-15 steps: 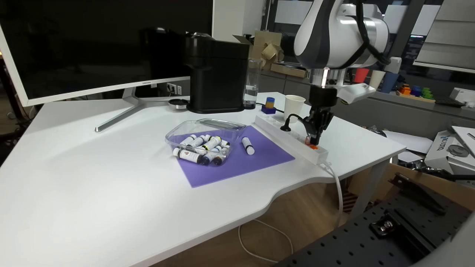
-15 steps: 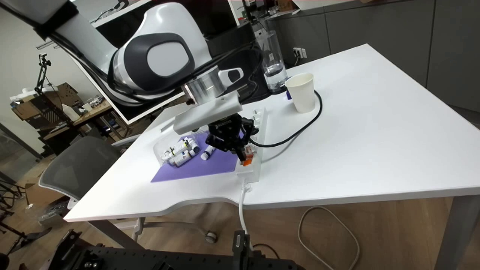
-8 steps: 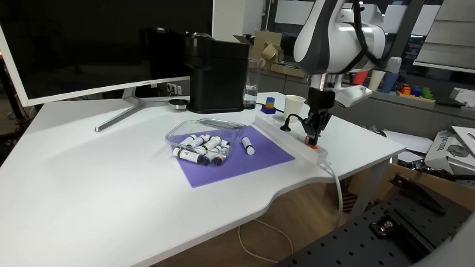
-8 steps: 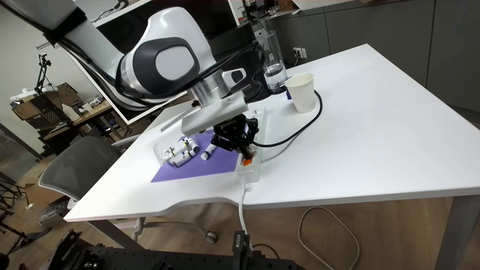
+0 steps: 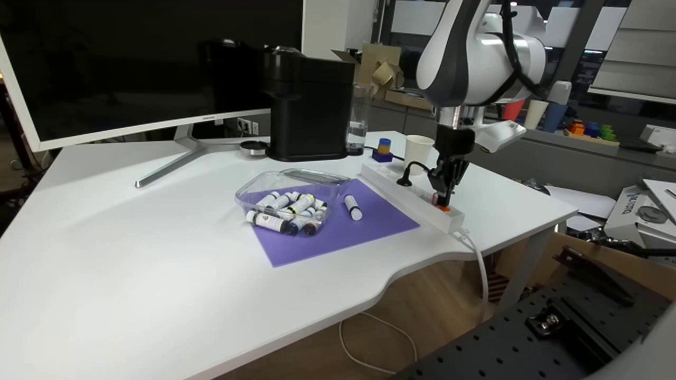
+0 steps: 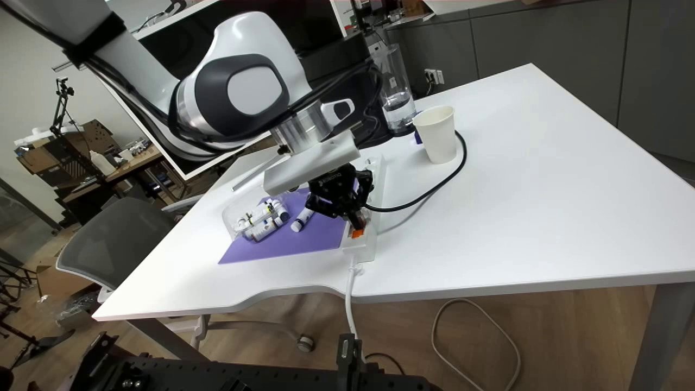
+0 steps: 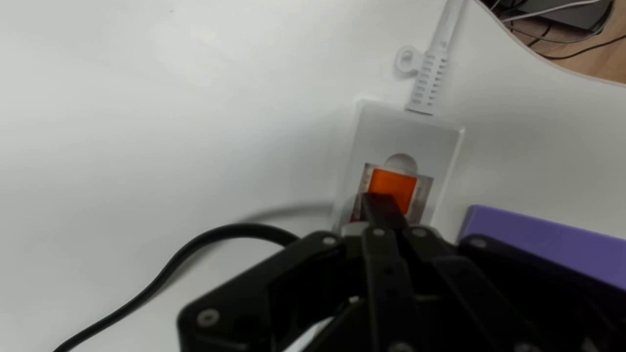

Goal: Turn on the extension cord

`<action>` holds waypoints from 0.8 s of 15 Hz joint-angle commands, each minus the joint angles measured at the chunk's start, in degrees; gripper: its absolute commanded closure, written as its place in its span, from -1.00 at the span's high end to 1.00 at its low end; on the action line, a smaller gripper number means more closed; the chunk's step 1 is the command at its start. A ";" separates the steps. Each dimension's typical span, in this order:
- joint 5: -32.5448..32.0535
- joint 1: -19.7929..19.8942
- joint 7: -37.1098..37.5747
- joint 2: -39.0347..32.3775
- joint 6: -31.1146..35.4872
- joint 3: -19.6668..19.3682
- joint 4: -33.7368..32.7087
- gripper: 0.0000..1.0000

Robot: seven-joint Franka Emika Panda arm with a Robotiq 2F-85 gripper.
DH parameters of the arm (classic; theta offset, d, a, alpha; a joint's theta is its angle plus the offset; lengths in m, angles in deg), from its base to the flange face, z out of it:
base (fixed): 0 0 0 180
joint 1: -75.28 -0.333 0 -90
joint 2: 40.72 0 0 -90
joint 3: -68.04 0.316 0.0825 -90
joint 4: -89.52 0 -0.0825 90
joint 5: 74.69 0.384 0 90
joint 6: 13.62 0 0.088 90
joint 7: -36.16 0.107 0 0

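Observation:
The extension cord is a long white power strip [image 5: 409, 201] on the white table, also in the other views [image 6: 358, 252] [image 7: 415, 132]. Its white cable [image 7: 447, 24] leaves the near end and drops over the table edge. The orange switch [image 7: 395, 185] is near that end and also shows in both exterior views [image 5: 444, 208] [image 6: 357, 233]. My gripper [image 7: 384, 200] is shut and empty, pointing down. In both exterior views its fingertips [image 5: 443, 202] [image 6: 357, 224] are at the switch and appear to touch it. They hide its rear part; whether it is pressed in I cannot tell.
A black plug [image 5: 405, 180] sits in the strip, with a black cable [image 6: 421, 202] beside it. A paper cup [image 5: 419, 149] stands behind. A purple mat [image 5: 338, 240] with a clear box [image 5: 251, 203] of markers and one loose marker [image 5: 353, 207] lies alongside. The table edge [image 6: 488, 290] is near.
My gripper has moved sideways and lowered onto the switch, covering its rear part. In the last half second the strip has shifted slightly with the gripper, away from its cable end.

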 commanded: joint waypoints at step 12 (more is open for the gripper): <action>-1.12 -3.97 16.13 1.46 -2.71 -2.43 0.40 -1.00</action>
